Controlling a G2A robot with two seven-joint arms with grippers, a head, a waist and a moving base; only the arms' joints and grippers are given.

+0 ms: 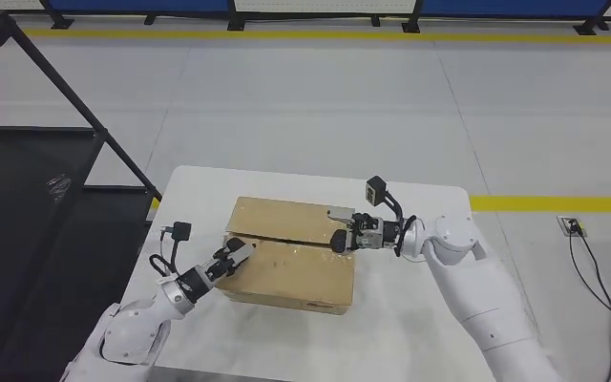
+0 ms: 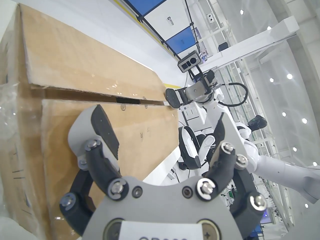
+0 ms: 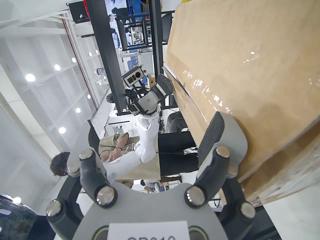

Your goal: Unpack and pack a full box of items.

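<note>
A brown cardboard box (image 1: pixel 289 251) lies in the middle of the white table, its two top flaps down and a narrow seam (image 2: pixel 100 96) between them. My left gripper (image 1: pixel 235 255) is at the box's left end, open; one finger (image 2: pixel 105 128) lies over the near flap and the other (image 2: pixel 220 131) is up in the air above the box. My right gripper (image 1: pixel 341 239) is at the right end of the seam, open, with one finger (image 3: pixel 215 131) against the box (image 3: pixel 237 63) and the other in the air. Each wrist view shows the other arm's gripper at the far end of the seam.
Bare white table (image 1: pixel 410 315) lies to the right of the box and in front of it. A black metal frame (image 1: pixel 86 124) slants past the table's left side. Clear film (image 2: pixel 5 101) clings to the box's side.
</note>
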